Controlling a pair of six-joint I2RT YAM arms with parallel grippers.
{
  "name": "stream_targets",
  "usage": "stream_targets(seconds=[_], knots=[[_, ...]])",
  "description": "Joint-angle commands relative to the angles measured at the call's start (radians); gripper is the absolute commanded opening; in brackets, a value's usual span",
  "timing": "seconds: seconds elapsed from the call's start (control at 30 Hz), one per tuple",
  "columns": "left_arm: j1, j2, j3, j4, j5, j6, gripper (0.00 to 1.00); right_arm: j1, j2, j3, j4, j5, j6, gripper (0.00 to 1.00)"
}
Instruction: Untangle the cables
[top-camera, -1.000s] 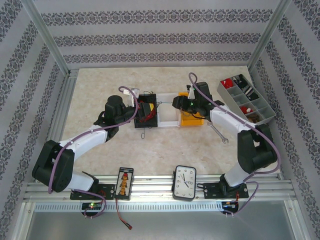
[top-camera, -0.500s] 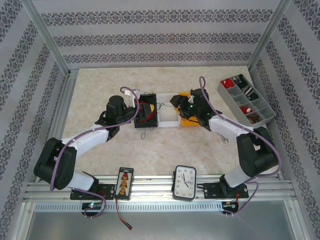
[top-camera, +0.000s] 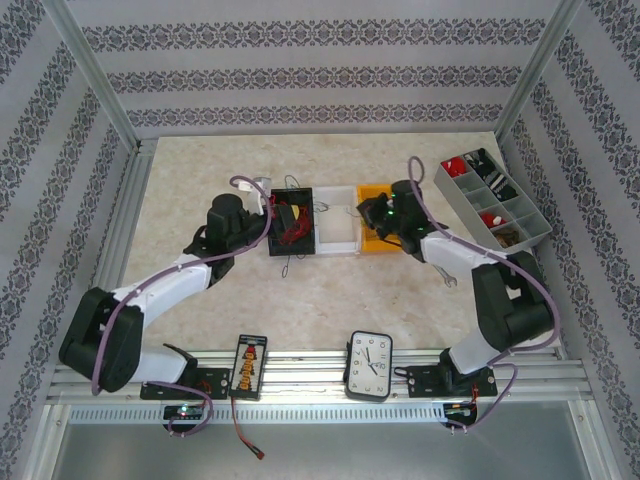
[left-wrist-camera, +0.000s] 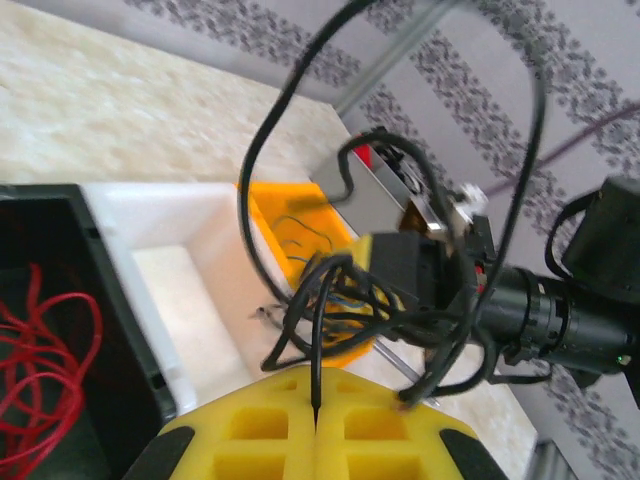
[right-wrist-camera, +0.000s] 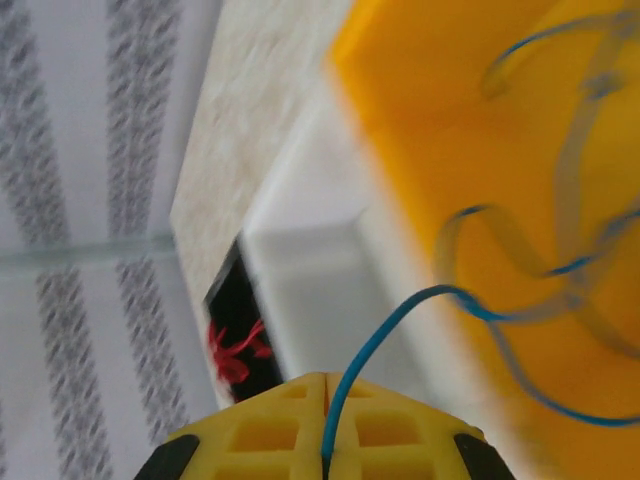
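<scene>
A tangle of black cables (left-wrist-camera: 372, 300) hangs between the two grippers, and one strand runs down into my left gripper (left-wrist-camera: 316, 412), whose yellow jaws are shut on it. From above, the left gripper (top-camera: 278, 212) sits over the black bin (top-camera: 272, 248), which holds loose red cables (top-camera: 292, 232). My right gripper (right-wrist-camera: 325, 445) is shut on a thin blue cable (right-wrist-camera: 400, 318) that loops over the yellow bin (right-wrist-camera: 470, 120). In the top view the right gripper (top-camera: 368, 208) hovers at the yellow bin's (top-camera: 372, 245) left edge, with thin black cables (top-camera: 322, 210) stretched towards the left gripper.
A white bin (top-camera: 336, 238) stands between the black and yellow bins. A grey compartment tray (top-camera: 470, 192) sits at the far right, and a wrench (top-camera: 440, 270) lies under the right forearm. A clock (top-camera: 369, 365) and a black device (top-camera: 248, 364) rest on the front rail.
My right gripper has closed on the blue cable. The left arm has drawn slightly left, still gripping the black cable.
</scene>
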Motion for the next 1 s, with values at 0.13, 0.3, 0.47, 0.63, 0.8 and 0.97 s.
stream_targets(seconds=[0.13, 0.3, 0.47, 0.63, 0.8, 0.97], knots=[[0.027, -0.043, -0.004, -0.107, -0.132, 0.057, 0.00, -0.180, -0.066, -0.097, -0.094, 0.017, -0.104, 0.00], [0.025, -0.007, 0.008, -0.019, 0.072, 0.043, 0.00, -0.202, -0.018, -0.048, -0.120, -0.007, -0.205, 0.00], [0.026, 0.000, 0.036, -0.021, 0.152, 0.048, 0.00, -0.184, -0.007, 0.015, -0.107, -0.051, -0.296, 0.29], [0.023, 0.005, 0.047, -0.035, 0.167, 0.058, 0.00, -0.158, 0.004, 0.111, -0.160, -0.057, -0.392, 0.43], [0.023, 0.013, 0.054, -0.003, 0.248, 0.044, 0.00, -0.133, -0.023, 0.179, -0.215, -0.047, -0.488, 0.47], [0.024, 0.031, 0.081, 0.051, 0.420, -0.008, 0.00, -0.027, -0.084, 0.191, -0.202, -0.338, -0.720, 0.47]])
